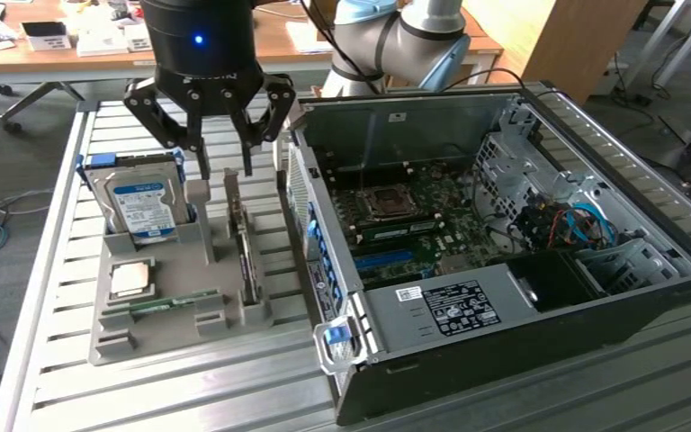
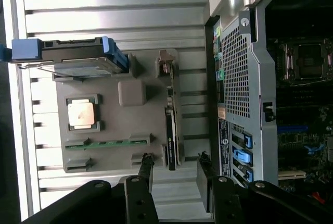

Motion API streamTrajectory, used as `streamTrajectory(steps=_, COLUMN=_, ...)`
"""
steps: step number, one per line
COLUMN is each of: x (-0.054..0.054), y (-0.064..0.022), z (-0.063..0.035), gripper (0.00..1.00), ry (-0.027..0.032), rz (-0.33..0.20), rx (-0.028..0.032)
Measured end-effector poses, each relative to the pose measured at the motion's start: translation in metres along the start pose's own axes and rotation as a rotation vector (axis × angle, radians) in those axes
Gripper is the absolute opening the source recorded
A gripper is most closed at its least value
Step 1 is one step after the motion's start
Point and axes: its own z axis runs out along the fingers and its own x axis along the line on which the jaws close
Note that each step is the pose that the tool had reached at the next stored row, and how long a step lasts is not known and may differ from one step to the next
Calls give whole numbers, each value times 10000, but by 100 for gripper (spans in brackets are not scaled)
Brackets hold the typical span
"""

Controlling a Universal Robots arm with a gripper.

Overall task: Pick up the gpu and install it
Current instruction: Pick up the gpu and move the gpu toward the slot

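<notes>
Exterior view: hand (image 1: 226, 167) hangs over the grey tray (image 1: 123, 346) on the slatted surface (image 1: 177, 396), part open, nothing in it. Gpu (image 1: 242, 247) stands on edge in a tray slot at 6 o'clock from the hand, with its silver bracket end nearest the fingertips; whether they touch cannot be told. Hard drive (image 1: 141, 205) sits at 9 o'clock of the gpu, and the open computer case (image 1: 633, 297) at 3 o'clock. Wrist view: gpu (image 2: 171, 125) lines up with the gap of the hand (image 2: 175, 162), clear of both fingers. RAM stick (image 2: 106, 143) and processor (image 2: 81, 113) lie in the same tray.
</notes>
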Motion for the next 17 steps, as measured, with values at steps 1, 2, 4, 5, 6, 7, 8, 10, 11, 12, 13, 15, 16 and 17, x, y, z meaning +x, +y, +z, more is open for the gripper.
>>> streamTrajectory(steps=1, x=0, y=-1, z=12, gripper=47, ry=0, rz=0, rx=0)
streamTrajectory(steps=2, x=0, y=-1, z=19, gripper=47, ry=0, rz=0, rx=-1)
streamTrajectory(steps=4, x=0, y=-1, z=20, gripper=47, ry=1, rz=0, rx=1)
streamTrajectory(steps=5, x=0, y=-1, z=19, gripper=47, ry=1, rz=0, rx=1)
streamTrajectory(steps=6, x=0, y=-1, z=20, gripper=47, ry=0, rz=0, rx=0)
streamTrajectory(steps=7, x=0, y=-1, z=20, gripper=47, ry=0, rz=0, rx=0)
streamTrajectory(steps=8, x=0, y=-1, z=20, gripper=47, ry=0, rz=0, rx=0)
streamTrajectory(steps=10, x=0, y=-1, z=28, gripper=47, ry=-3, rz=0, rx=-3)
streamTrajectory(steps=11, x=1, y=-2, z=37, gripper=47, ry=-2, rz=0, rx=-2)
streamTrajectory(steps=12, x=1, y=-3, z=47, gripper=47, ry=-1, rz=0, rx=-1)
streamTrajectory(steps=13, x=1, y=-3, z=58, gripper=47, ry=-1, rz=0, rx=-1)
streamTrajectory(steps=15, x=2, y=-4, z=82, gripper=47, ry=-1, rz=0, rx=-2)
streamTrajectory(steps=16, x=2, y=-4, z=91, gripper=47, ry=0, rz=0, rx=-1)
streamTrajectory(steps=17, x=2, y=-4, z=99, gripper=47, ry=1, rz=0, rx=1)
